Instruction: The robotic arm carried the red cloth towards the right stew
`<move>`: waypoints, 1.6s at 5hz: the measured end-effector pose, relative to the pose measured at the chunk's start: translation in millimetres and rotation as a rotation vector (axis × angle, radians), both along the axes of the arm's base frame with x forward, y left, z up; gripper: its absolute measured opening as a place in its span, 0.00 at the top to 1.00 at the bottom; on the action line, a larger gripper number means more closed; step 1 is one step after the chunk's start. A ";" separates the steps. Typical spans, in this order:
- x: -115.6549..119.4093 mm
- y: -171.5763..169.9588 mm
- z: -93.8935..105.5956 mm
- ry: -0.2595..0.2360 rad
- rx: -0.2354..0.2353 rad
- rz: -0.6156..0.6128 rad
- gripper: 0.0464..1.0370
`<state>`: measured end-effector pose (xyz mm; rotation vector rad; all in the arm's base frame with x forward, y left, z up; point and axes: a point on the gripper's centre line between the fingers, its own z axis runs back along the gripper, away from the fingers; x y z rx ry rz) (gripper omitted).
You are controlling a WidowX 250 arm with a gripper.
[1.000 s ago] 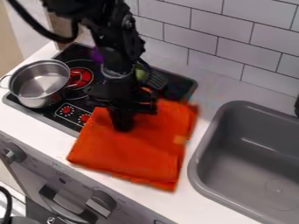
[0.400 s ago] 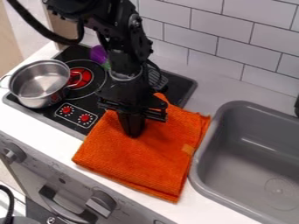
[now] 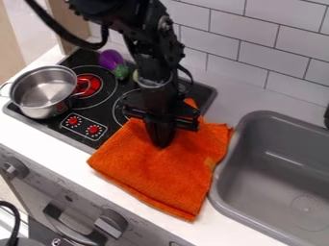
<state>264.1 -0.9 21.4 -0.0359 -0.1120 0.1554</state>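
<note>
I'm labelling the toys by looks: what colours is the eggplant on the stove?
Purple body, green top, seen in the camera view.

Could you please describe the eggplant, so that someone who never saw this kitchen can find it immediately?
Find the black stove beside the gray sink. At its far edge, near the tiled wall, lies the toy eggplant. Its glossy purple body and green cap distinguish it from the silver pot and orange cloth.
</note>
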 end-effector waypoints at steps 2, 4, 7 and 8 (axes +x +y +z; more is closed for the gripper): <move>13.7 8.9 5.1 -0.009 -0.023 0.051 0.99; 15.4 11.8 9.9 0.010 -0.029 0.091 0.84; 17.2 18.3 37.1 -0.005 -0.054 0.131 0.07; 22.1 26.4 63.2 -0.023 -0.097 0.169 0.04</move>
